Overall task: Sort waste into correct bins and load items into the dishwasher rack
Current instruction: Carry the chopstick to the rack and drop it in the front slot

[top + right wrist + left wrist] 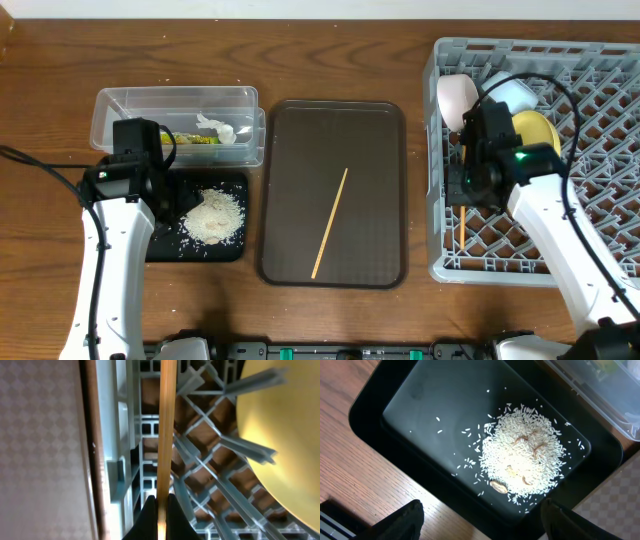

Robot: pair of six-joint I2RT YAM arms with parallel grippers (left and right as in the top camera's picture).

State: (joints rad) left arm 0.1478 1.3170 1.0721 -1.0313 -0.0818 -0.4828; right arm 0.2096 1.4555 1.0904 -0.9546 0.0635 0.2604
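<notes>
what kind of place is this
Probably a mock dish-clearing station on a wooden table: a grey dishwasher rack holding a yellow plate and a pink bowl, a black tray of rice scraps, and a clear tub with a wrapper and tissue.

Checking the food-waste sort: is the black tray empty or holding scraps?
Holding scraps: a rice pile lies inside the black tray, loose grains scattered around it.

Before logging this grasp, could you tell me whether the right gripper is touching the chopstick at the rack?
Touching. In the right wrist view the right gripper pinches the chopstick between its fingertips with no gap.
</notes>
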